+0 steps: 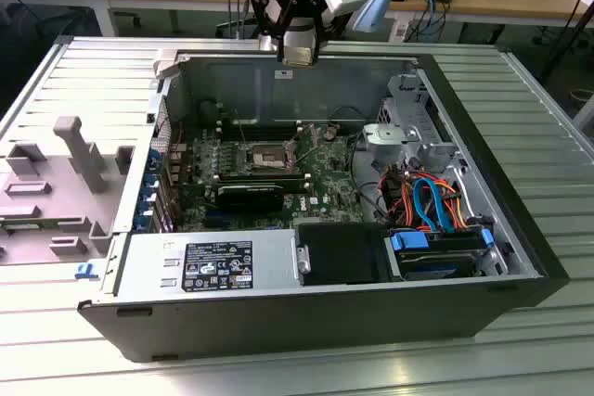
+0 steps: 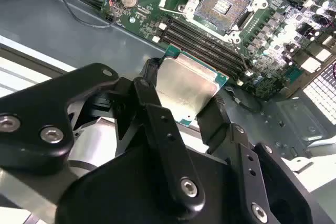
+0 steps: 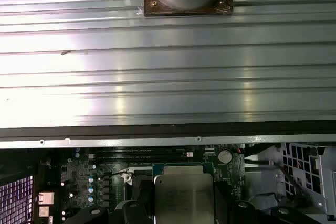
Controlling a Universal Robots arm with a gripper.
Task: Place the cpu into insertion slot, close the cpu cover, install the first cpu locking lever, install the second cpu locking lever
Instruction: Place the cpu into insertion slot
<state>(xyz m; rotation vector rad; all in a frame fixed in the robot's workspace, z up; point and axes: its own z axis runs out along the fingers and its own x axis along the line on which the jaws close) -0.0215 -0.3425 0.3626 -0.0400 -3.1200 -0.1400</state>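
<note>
At upper centre of exterior view, pincer (image 1: pixel 299 49) pinches cpu (image 2: pixel 185 83); advisable: hold level, square corners to insertion slot (image 1: pixel 264 155).

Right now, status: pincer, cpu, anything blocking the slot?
Pincer shut on cpu, held above the open computer case. Insertion slot empty, its centre bare. Nothing seen lying over it.

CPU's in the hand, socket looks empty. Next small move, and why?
Probably translate the hand across until the cpu is over the insertion slot. In the second wrist view the cpu is clamped between the fingers, offset from the slot, whose centre is bare; the exterior view has the hand above the rear wall of the case.
</note>
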